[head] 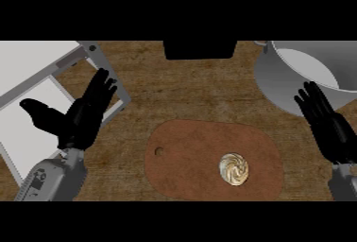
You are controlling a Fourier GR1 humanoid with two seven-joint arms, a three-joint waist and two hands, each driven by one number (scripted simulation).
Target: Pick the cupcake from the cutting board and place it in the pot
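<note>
cupcake (pixel 233 168) sits on cutting board (pixel 191 151), toward its 4 o'clock. pot (pixel 275 82) at 1 o'clock. right hand (pixel 327 125) spread, empty, beside pot wall; left hand (pixel 80 116) spread, resting at 9 o'clock. risk: small soft cupcake tips or squashes under closing fingers; lift could clip pot wall.

A single camera sits at the robot's head and looks steeply down at the counter (pixel 174 90), almost square to its top. It faces away from the robot's body, so the counter's near side runs along the view's lower edge and its far side along the upper. The camera is close: the cutting board (pixel 202 156) spans much of the lower middle, and the cupcake (pixel 233 168) shows only its swirled top. The pot (pixel 300 75), toward the far right corner, is cut by the view's right edge. The left hand (pixel 80 118) and right hand (pixel 327 125) enter from below, unmirrored.
</note>
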